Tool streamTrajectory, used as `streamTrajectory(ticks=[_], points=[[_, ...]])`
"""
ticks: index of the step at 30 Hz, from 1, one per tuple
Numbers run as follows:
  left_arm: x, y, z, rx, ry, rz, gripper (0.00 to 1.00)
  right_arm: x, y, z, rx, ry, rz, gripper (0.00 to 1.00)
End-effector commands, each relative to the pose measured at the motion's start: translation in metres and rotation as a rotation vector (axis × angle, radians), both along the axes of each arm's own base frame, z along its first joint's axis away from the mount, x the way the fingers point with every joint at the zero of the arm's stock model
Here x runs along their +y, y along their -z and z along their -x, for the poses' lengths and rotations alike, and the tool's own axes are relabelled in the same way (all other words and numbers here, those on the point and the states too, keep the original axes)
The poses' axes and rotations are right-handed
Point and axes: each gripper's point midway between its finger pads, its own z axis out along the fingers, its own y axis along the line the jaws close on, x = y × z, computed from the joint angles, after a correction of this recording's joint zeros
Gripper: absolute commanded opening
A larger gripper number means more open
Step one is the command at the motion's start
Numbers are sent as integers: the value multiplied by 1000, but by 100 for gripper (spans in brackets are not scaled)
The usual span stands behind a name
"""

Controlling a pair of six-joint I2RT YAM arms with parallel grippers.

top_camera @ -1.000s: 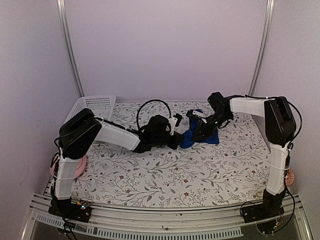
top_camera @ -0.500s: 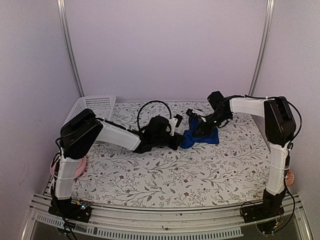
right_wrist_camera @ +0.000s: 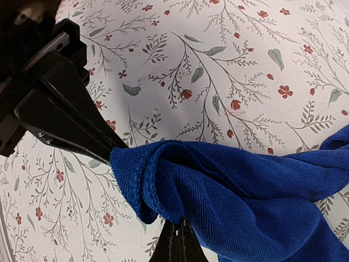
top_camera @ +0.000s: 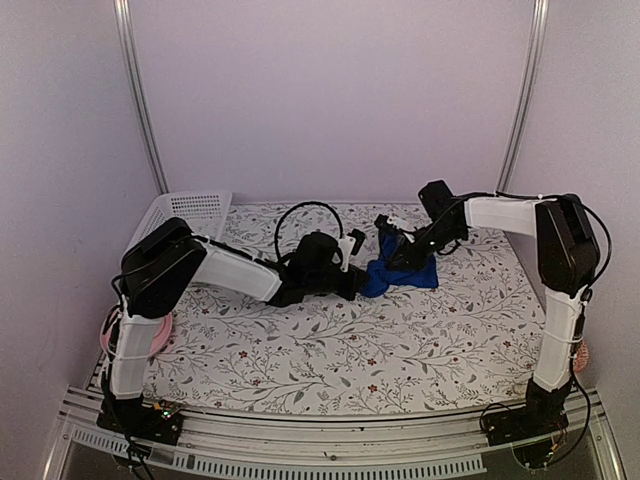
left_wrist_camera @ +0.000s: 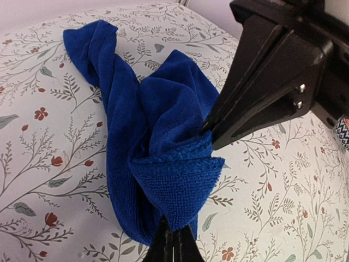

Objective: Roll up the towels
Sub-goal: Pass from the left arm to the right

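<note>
Since the near stretch of the desk [top_camera: 330,350] shows only its flat printed cover of leafy sprigs and small red flowers, the work sits farther in, about mid-desk. There the left hand [left_wrist_camera: 173,246] is pinched fully shut on a folded corner of the blue towel [left_wrist_camera: 163,125]. The right hand [right_wrist_camera: 177,245], just beside it, is likewise clamped shut on the same bunched end, and their black tips almost meet. The towel is limp royal-blue terry with a fine looped nap and a stitched hem. It lies twisted and heaped, its tail trailing away across the desk, not in a tidy cylinder. I judge the rolling barely begun, and no green towel shows anywhere. At the far left corner stands a white slotted basket [top_camera: 195,210].
</note>
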Motion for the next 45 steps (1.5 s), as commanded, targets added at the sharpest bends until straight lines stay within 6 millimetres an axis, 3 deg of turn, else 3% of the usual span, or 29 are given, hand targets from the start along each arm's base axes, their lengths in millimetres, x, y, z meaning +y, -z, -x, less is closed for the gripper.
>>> streamTrajectory(ticks=[1,9,12,16,21,25,27,31,35,39,45], points=[[3,-1,-6,-2,-12,15,0,0,-32,-8,-115,9,-24,2],[1,3,-5,7,-4,22,0,9,-24,0,-111,-32,-2,2],[2,5,-5,8,-5,17,0,5,-25,-12,-153,24,31,2],[8,10,-1,22,-16,4,0,-10,-47,-31,-252,133,42,2],[19,11,7,29,-25,12,0,-25,-80,-39,-325,197,18,2],[22,9,13,31,-17,25,0,-32,-103,-36,-358,208,-30,2],[22,8,16,31,-14,31,0,-26,-109,-21,-327,153,-70,2],[19,9,15,35,-10,32,0,-7,-78,10,-274,-54,-19,4],[17,9,13,42,-8,43,0,11,-45,27,-275,-160,25,28],[17,7,13,41,-9,48,0,22,-24,35,-265,-202,78,38],[17,6,14,40,-6,52,0,17,2,36,-242,-216,160,39]])
